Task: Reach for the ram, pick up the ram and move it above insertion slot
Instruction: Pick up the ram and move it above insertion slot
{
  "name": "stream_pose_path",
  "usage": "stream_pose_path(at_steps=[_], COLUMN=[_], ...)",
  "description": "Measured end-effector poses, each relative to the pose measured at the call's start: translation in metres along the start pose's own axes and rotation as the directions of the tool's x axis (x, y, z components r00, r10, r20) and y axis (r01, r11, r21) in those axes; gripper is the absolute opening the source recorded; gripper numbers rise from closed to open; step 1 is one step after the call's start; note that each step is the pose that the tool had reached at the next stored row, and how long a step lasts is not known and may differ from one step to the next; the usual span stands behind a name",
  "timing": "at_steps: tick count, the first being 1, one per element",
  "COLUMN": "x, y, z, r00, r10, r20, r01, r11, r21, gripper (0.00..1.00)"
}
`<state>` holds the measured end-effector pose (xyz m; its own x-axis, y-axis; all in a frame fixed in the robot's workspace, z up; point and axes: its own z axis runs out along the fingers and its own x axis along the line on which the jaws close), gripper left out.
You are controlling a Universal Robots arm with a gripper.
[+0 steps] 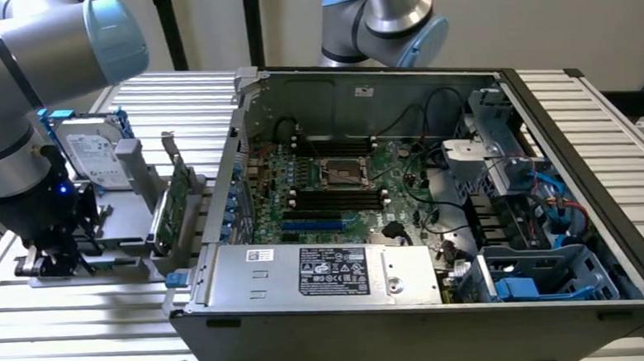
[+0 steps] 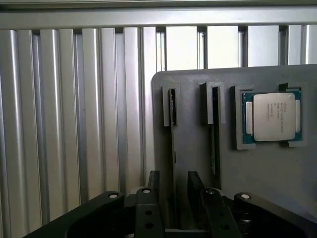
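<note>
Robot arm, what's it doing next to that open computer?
The arm has its gripper down at a gray holder beside the computer case. Its fingers are open, one on each side of a thin stick standing on edge in the holder, which looks like the ram. The ram is not lifted yet. A chip sits in a pocket of the same holder.

The thin edge-on ram stick [image 2: 173, 106] is straddled by the spread black claw [image 2: 174, 174]; a second dark stick [image 2: 215, 129] is stood just beside; ribbed aluminium table [image 2: 74, 124] is left bare opposite; the grey computer case [image 1: 329, 97] is screened by a tall green ram stick [image 1: 175, 209].
</note>
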<state>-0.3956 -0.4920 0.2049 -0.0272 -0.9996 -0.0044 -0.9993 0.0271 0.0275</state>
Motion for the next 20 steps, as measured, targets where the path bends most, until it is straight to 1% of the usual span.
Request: stream_pose_path(at_steps=[2, 4, 20], x=[0.0, 0.0001, -0.0027], y=[-0.0001, -0.0001, -0.001], z=[0.0036, 0.0051, 0.0066], r00=[1.0, 1.0, 1.0], r10=[0.0, 0.0, 0.0], r20=[0.0, -0.0001, 0.0001], r01=[0.0, 0.0, 0.0], r11=[1.0, 1.0, 1.0], r21=[0.0, -0.0001, 0.0001], gripper=[0.36, 0.36, 0.36])
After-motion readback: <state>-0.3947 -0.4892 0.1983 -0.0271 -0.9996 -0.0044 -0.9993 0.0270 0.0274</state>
